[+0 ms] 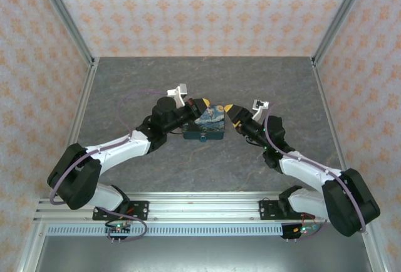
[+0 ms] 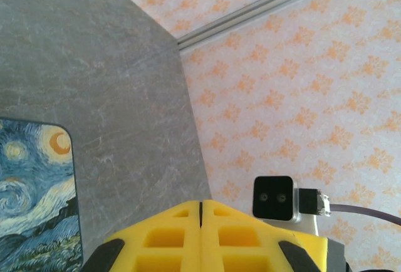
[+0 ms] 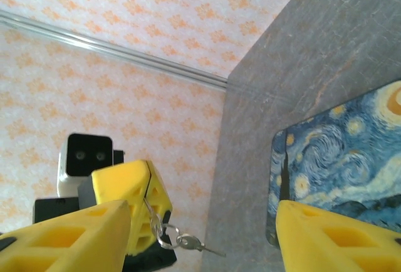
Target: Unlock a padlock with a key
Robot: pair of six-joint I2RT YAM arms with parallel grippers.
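My left claw (image 3: 147,212) is shut tight on the key ring (image 3: 164,233), and the key (image 3: 188,242) hangs down. My right claw (image 1: 234,116) is wide apart. The padlock (image 1: 203,138) looks to sit at the box's (image 1: 212,118) near side. Next my right claw must close on the key and take it over from my left claw.

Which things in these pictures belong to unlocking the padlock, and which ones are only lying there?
For the job: key on its ring, hanging from the shut left claw; open right claw; padlock, seemingly a tiny speck at the box's near side, hard to make out; box with night-sky print.
Only lying there: grey table.
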